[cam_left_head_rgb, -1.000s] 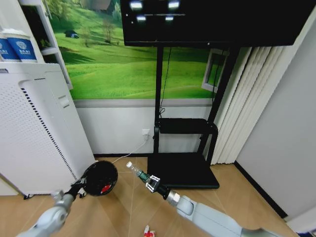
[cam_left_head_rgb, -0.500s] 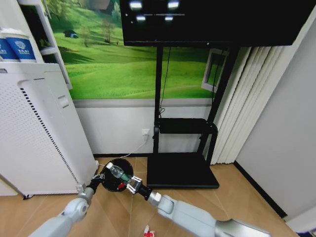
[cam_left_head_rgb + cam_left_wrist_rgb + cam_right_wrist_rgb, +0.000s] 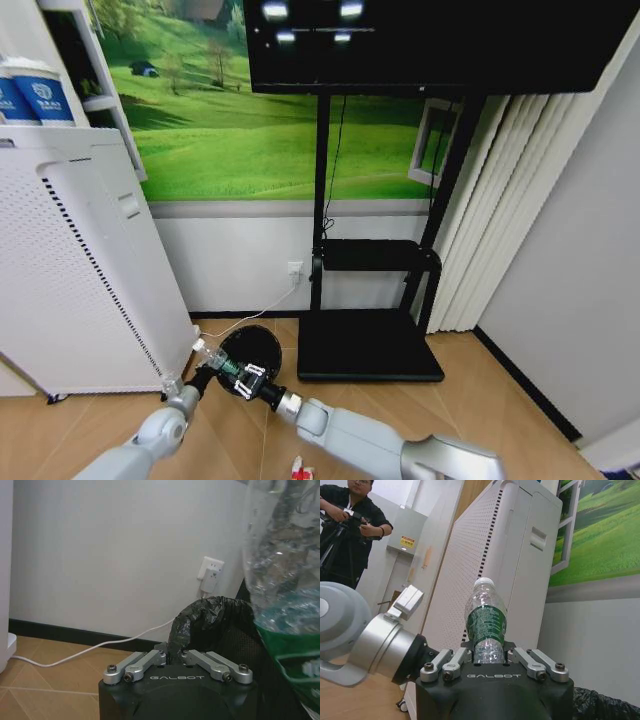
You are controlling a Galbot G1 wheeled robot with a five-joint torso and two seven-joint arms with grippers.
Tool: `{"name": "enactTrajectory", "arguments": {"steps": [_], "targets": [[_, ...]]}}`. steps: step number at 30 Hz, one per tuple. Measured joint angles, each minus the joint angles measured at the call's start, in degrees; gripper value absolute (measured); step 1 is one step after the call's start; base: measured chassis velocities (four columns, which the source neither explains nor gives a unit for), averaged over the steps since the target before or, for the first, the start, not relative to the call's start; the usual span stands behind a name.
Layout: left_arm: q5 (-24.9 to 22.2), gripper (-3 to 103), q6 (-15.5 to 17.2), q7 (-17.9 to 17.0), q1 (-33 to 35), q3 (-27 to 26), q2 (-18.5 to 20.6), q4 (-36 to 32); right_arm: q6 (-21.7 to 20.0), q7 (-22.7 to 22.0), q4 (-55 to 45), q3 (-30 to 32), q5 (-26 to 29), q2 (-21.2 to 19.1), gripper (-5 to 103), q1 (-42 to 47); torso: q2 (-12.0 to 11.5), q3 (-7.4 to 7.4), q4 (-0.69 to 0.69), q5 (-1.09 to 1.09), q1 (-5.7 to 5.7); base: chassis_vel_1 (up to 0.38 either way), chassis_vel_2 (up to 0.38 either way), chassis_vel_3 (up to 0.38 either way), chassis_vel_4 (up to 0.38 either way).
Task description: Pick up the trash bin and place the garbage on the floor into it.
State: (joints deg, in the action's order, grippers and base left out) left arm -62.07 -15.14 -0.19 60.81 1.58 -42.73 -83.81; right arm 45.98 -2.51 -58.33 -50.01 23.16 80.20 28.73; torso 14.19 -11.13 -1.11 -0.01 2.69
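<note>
Grippers are meeting low over the tan wood-plank floor point(image 3: 480, 375) in the head view, where the left gripper point(image 3: 203, 376) is gripping the rim of the small round black mesh trash bin point(image 3: 252, 352), holding it just in front of the tall white perforated cabinet-like appliance point(image 3: 70, 270) and beside the flat black TV-stand base point(image 3: 368, 346). The right gripper point(image 3: 238, 378) is reaching across from the right arm, clenched on the small clear plastic bottle with a green label point(image 3: 214, 358), which is lying tilted over the bin's near rim with its cap pointing toward the appliance. A crumpled red-and-white wrapper point(image 3: 299, 468) is lying on the floor well apart from the bin, at the bottom edge of the picture. From the left wrist, the left gripper point(image 3: 173, 656) is closing its silver fingers point(image 3: 137, 661) on the bin's point(image 3: 220, 630) black bag-lined rim, with the bottle point(image 3: 287, 575) looming close beside it, a white cable point(image 3: 95, 647) trailing along the floor and a white wall socket point(image 3: 210, 574) on the wall behind. From the right wrist, the right gripper point(image 3: 488, 652) is grasping the bottle point(image 3: 485, 624) by its lower body, cap upward in the picture, with the appliance point(image 3: 510, 565) behind and the left arm's grey wrist point(image 3: 375, 640) alongside.
</note>
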Motion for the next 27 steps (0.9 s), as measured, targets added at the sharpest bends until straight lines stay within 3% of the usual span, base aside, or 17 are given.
{"name": "enactTrajectory", "arguments": {"steps": [6,8,11,14,17,19,23,25,27], "targets": [[1.4,6,0.0,0.9,5.1,-3.1,0.3,-2.0,-0.1,-1.3,0.4,0.2,-0.2,-1.2,25,0.0,0.0,0.00,0.00,0.00,0.00,0.000,0.000,0.000,0.000],[1.8,6,-0.1,1.2,7.0,-4.4,0.4,-2.6,-0.1,-2.1,0.5,0.9,-0.8,-1.9,35,0.3,0.0,0.00,0.01,0.00,0.00,0.000,0.000,0.000,0.000],[2.1,6,-0.2,1.4,8.0,-5.3,0.5,-2.7,-0.1,-2.8,0.3,1.3,-1.2,-2.4,41,0.7,0.0,0.00,0.01,0.00,0.00,0.000,0.000,0.000,0.000],[2.3,6,-0.4,1.4,8.9,-6.3,0.4,-3.0,-0.2,-3.1,-0.6,1.7,-1.6,-3.1,57,1.3,0.0,0.00,0.01,0.01,0.00,0.000,0.000,0.000,0.000],[2.3,6,-0.4,1.4,8.9,-6.6,0.5,-3.2,-0.2,-3.1,-0.8,2.2,-1.9,-3.1,63,1.5,0.0,0.00,0.01,0.00,0.00,0.000,0.000,0.000,0.000],[2.1,6,-0.5,1.4,9.0,-7.2,0.7,-3.4,-0.2,-3.5,-1.3,2.8,-1.9,-3.2,74,1.7,0.0,0.00,0.00,0.01,0.00,0.000,0.000,0.000,0.000],[2.1,6,-0.5,1.3,9.8,-8.8,0.8,-3.6,-0.2,-4.5,-1.7,3.4,-3.0,-3.6,84,1.8,0.0,0.00,0.00,0.01,0.00,0.000,0.000,0.000,0.000],[1.8,6,-0.6,1.3,12.3,-12.1,1.0,-4.6,-0.2,-6.2,-1.0,5.8,-6.0,-4.0,94,1.7,0.0,0.00,0.00,0.00,0.00,0.000,0.000,0.000,0.000],[1.6,6,-0.6,1.4,14.9,-14.6,1.8,-5.3,-0.2,-6.5,-0.2,7.0,-6.6,-4.8,98,1.3,0.0,0.00,0.00,0.01,0.00,0.000,0.000,0.000,0.000]]}}
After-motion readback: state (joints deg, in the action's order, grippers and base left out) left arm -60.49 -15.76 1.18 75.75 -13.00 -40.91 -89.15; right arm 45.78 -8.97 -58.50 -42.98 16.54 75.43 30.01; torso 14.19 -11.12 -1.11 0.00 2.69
